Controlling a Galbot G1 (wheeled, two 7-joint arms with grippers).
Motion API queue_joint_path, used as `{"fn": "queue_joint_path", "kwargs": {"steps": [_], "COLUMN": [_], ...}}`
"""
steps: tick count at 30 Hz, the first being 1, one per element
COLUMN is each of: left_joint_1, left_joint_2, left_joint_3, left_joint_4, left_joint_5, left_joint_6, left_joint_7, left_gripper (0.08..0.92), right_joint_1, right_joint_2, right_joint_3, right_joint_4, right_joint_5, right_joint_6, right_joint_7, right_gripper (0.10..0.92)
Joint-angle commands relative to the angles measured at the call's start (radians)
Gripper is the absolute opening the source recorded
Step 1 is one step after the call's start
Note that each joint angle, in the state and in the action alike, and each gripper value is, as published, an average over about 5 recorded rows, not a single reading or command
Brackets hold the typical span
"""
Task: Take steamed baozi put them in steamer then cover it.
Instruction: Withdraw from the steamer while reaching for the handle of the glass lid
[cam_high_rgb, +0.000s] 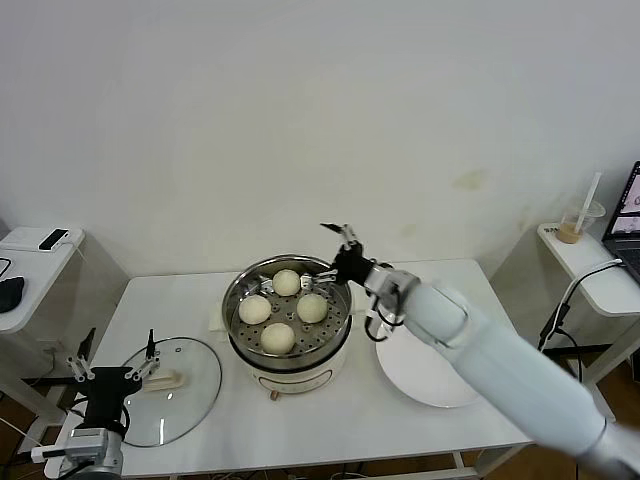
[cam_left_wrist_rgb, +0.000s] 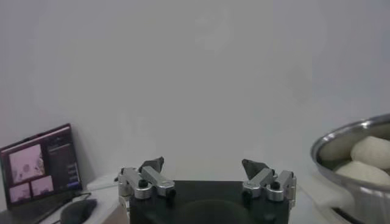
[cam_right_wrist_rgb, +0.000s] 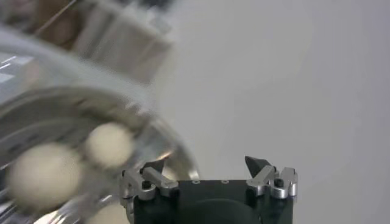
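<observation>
1. All four steamed baozi (cam_high_rgb: 282, 308) sit in the steamer (cam_high_rgb: 288, 322) at the middle of the table (cam_high_rgb: 330, 400); the white plate (cam_high_rgb: 425, 372) beside it is bare.
2. The cover (cam_high_rgb: 170, 390) lies flat on the table, left of the steamer.
3. Glass and metal rim: probably heavy, rigid, slick and breakable. Its cream handle (cam_high_rgb: 165, 381) is the sensible hold.
4. Left gripper (cam_high_rgb: 113, 367) hangs beside the handle, jaws wide and empty.
5. Right gripper (cam_high_rgb: 333, 258) is over the steamer's far rim, jaws wide, holding nothing.
</observation>
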Motion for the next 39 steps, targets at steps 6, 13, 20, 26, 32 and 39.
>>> {"fn": "queue_joint_path", "kwargs": {"steps": [6,13,20,26,32,39], "left_joint_1": [0.009,0.152,0.22,0.163,0.033,-0.084], "left_joint_2": [0.058,0.162,0.173,0.164,0.168,0.189], "left_joint_3": [0.065,-0.001,-0.002,0.018,0.044,0.093], "left_joint_4": [0.19,0.222,0.237,0.271,0.333,0.428], "left_joint_5": [0.551,1.019,1.233,1.253,1.249,1.252], "left_joint_6": [-0.089,-0.096,-0.109,-0.108,-0.107,-0.103], "left_joint_7": [-0.077,-0.02,-0.012,0.001,0.016,0.042], "left_gripper": [0.823,0.823,0.823,0.823,0.823,0.823], "right_joint_1": [-0.846,-0.939,-0.915,-0.932,-0.944,-0.943], "right_joint_2": [0.322,0.368,0.371,0.38,0.385,0.388], "right_joint_3": [0.941,1.03,1.082,1.096,1.092,1.094], "right_joint_4": [0.15,0.141,0.101,0.108,0.107,0.093], "right_joint_5": [-0.024,-0.083,-0.082,-0.079,-0.081,-0.08], "right_joint_6": [0.295,0.272,0.276,0.279,0.28,0.281], "right_joint_7": [0.01,0.061,0.12,0.133,0.14,0.156], "right_gripper": [0.823,0.823,0.823,0.823,0.823,0.823]}}
